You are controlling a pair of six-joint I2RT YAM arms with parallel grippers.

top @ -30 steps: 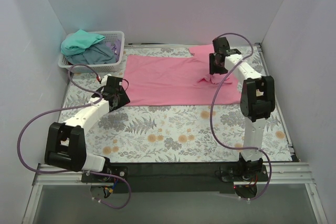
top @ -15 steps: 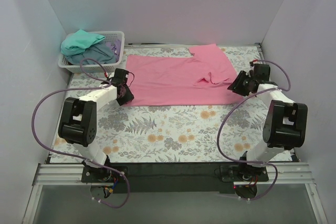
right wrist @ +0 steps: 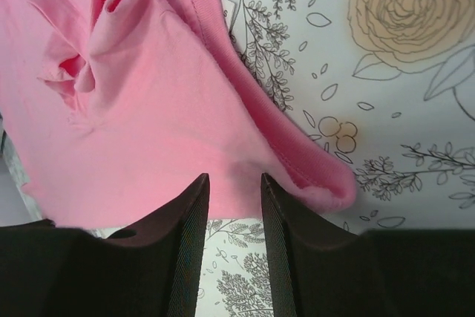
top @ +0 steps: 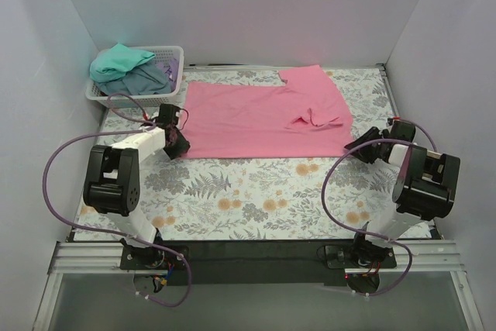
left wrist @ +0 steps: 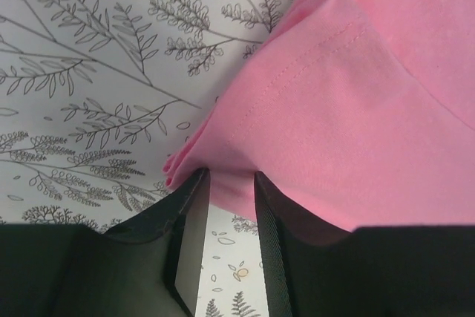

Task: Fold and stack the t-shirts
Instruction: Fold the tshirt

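Reaching near-left corner of pink t-shirt [top: 256, 118] w/ left gripper [top: 178, 145]. Keeping jaws at a narrow slit, with bunched hem loose between fingers [left wrist: 194, 206]. Showing floral table cover [top: 256, 191] thru rest of the gap.

Reaching near-right corner w/ right gripper [top: 363, 150] the same way: holding jaws slightly apart, with cloth edge loose at the tips, curling the corner up just beside the right-hand finger.

Lying spread and mostly flat across far half of table, btwn both grippers, pointing one sleeve to far right. Puckering into a small crumple [top: 310, 119] twd right side.

Sitting in white basket [top: 177, 67] at far-left corner, well apart from the pink one: teal t-shirt [top: 120, 60] heaped over grey-blue t-shirt [top: 147, 81].
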